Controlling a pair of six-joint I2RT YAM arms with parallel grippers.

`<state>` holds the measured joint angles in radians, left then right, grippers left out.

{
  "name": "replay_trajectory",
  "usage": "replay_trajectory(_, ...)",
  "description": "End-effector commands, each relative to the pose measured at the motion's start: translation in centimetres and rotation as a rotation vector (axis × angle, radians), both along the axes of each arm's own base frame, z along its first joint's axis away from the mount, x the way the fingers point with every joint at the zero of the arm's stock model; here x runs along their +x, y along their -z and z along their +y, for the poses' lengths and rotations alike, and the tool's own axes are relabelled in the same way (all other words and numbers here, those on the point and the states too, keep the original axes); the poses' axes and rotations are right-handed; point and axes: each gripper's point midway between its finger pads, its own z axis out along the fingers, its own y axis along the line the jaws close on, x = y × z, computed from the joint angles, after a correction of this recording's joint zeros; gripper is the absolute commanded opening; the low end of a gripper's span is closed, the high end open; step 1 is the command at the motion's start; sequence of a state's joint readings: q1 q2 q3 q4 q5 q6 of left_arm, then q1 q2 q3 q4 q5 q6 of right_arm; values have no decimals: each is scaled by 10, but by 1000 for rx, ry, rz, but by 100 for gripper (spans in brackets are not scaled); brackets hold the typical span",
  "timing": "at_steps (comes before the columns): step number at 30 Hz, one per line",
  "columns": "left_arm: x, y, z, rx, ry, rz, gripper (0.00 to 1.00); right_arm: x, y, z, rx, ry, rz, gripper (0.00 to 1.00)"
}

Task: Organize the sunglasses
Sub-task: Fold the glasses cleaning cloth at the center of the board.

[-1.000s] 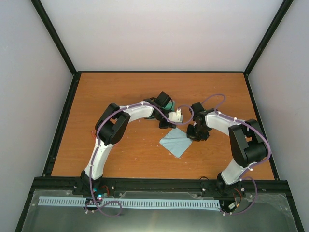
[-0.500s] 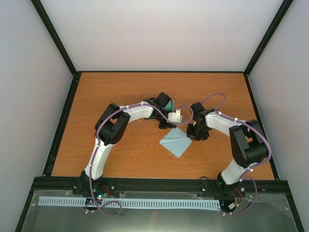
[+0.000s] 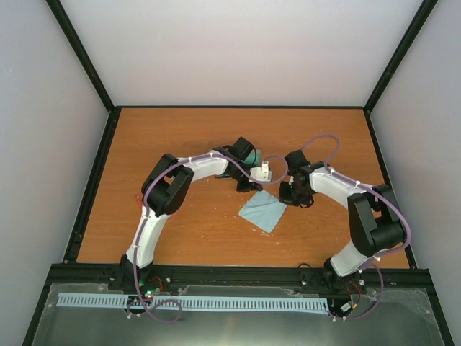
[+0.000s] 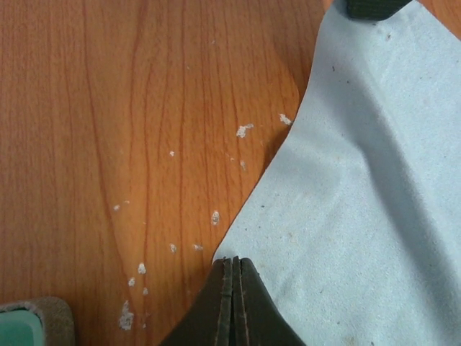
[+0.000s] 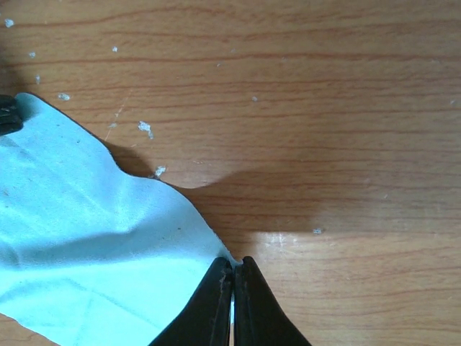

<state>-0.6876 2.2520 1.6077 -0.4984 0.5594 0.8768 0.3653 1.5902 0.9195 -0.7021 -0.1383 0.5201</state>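
Sunglasses barely show up: just a thin red sliver well left of the light blue cloth, poking out from under the left arm, and honestly too small to be sure of. The cloth lies on the orange wood worktop, with both arms bent in over it. The left end effector is clenched tight on one corner of the cloth, fingers pressed together with the fabric edge between them. The right end effector is doing the same on another corner, clamped on the tip of the fabric. Between the two corners the cloth is rumpled with soft folds, and its near half lies flat. The grey case with green lining sits just beyond the cloth, mostly hidden behind the left wrist. White crumbs dot the wood beside the cloth.
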Motion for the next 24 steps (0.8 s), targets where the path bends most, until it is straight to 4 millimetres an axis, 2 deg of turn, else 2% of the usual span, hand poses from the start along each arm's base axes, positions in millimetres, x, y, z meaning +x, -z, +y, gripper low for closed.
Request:
replay_trajectory(1, 5, -19, 8, -8, -45, 22, 1, -1, 1, -5, -36, -36, -14, 3)
replay_trajectory(6, 13, -30, 15, -23, -78, -3, 1, -2, 10, -5, -48, -59, 27, 3)
replay_trajectory(12, 14, -38, 18, -46, -97, 1, 1, 3, 10, -3, -44, -65, 21, 3)
replay_trajectory(16, 10, -34, 16, -41, -80, 4, 16, 3, 11, -2, -44, -64, 24, 3)
replay_trajectory(20, -2, -28, 8, -33, -31, 2, 29, 2, 11, -2, -38, -55, 20, 3)
replay_trajectory(24, -7, -22, 0, -28, -18, 12, 35, -1, 14, -1, -23, -48, 27, 3)
